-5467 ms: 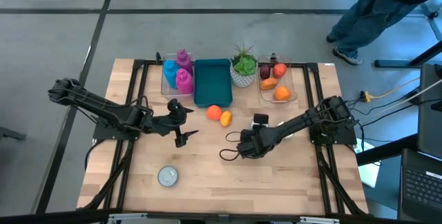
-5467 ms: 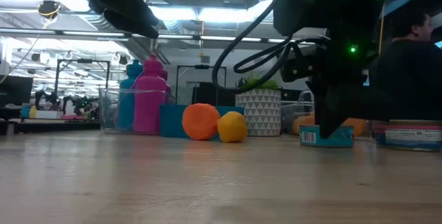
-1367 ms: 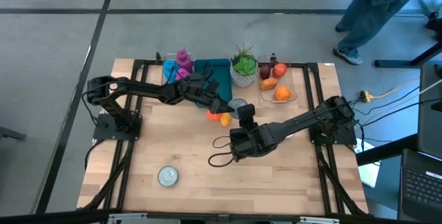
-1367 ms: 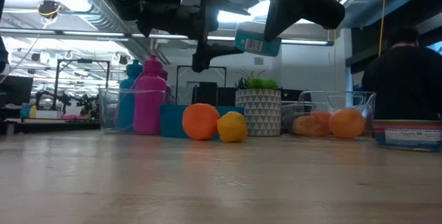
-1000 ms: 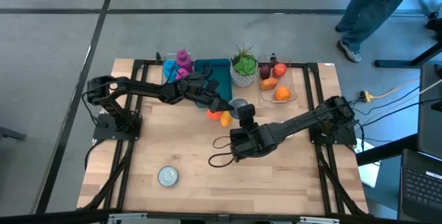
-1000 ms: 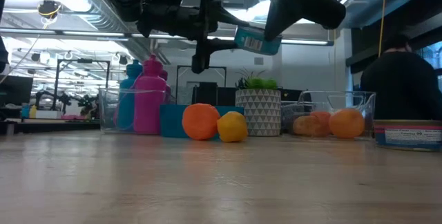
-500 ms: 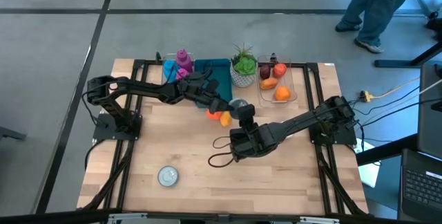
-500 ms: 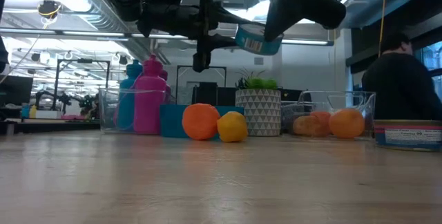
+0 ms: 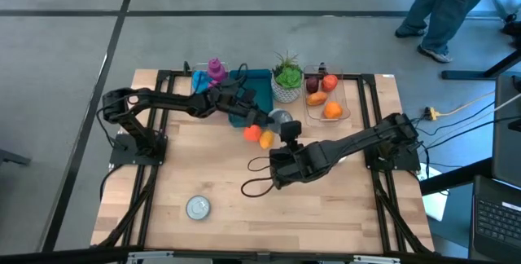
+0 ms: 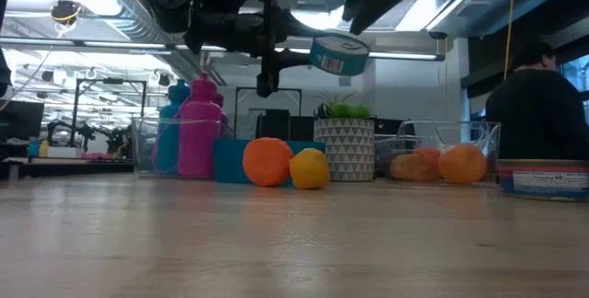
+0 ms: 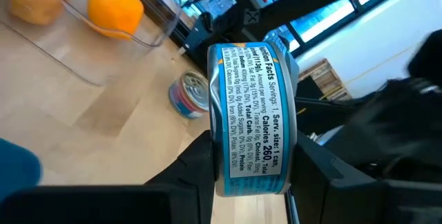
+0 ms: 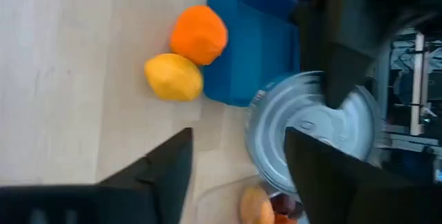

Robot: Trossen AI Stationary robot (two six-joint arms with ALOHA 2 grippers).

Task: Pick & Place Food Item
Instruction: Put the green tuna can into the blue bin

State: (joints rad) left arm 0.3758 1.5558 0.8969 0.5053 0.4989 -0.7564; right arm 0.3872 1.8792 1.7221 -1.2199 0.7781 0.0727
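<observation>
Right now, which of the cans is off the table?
The blue-labelled can clamped in the left gripper, held in the air near the teal bin. The silver-topped can sits on the table, near its front-left edge.

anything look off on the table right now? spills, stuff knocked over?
No spills or damage. The orange and lemon lie loose on the wood beside the blue bin, not in the clear fruit tray. One can sits alone near the front edge. The left gripper holds a tuna can roughly upright in mid-air.

The blue can carries a nutrition label reading "Calories 260", "Total Carb." and "Amount per serving" (remaining print too small).
</observation>
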